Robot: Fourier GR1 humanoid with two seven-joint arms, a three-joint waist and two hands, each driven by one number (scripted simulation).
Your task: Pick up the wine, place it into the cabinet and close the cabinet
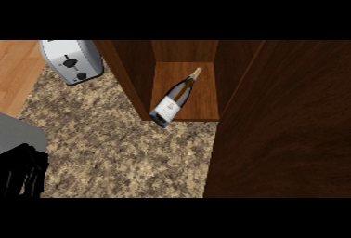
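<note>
The wine bottle (172, 99) lies on its side on the cabinet's wooden shelf (203, 93), neck pointing to the back and white label up. Its base sticks out a little over the shelf's front edge, above the counter. The cabinet door (288, 130), a wide dark wood panel, stands open and fills the right side of the view. My left hand (22, 173) shows at the lower left edge, fingers straight, well away from the bottle and holding nothing. My right hand shows nowhere; the door may hide it.
A silver toaster (70, 60) stands at the back left on the speckled granite counter (116, 148). The cabinet's left wall (126, 79) rises beside the shelf. A light wooden surface (17, 69) lies beyond the counter's left edge.
</note>
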